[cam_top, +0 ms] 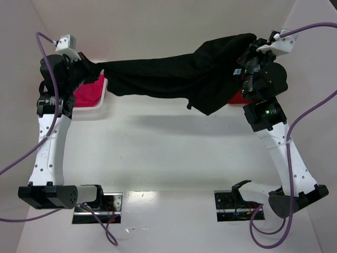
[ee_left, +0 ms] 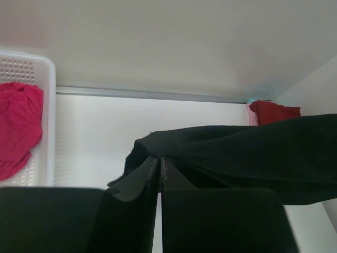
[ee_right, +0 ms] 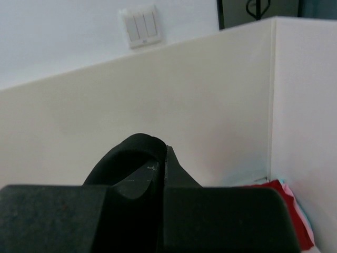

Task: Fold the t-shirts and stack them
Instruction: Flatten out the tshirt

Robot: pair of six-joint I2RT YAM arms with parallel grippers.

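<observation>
A black t-shirt hangs stretched in the air between both grippers, sagging toward the table on its right half. My left gripper is shut on its left end; in the left wrist view the fingertips pinch the black cloth. My right gripper is shut on its right end, high at the back right, and in the right wrist view a fold of the black cloth loops over one finger. A magenta-pink t-shirt lies crumpled in the basket. A dark red t-shirt lies in the back right corner.
A white mesh basket stands at the left, right beside the left arm. White walls enclose the table at the back and on both sides. Purple cables loop off both arms. The arm bases sit at the near edge.
</observation>
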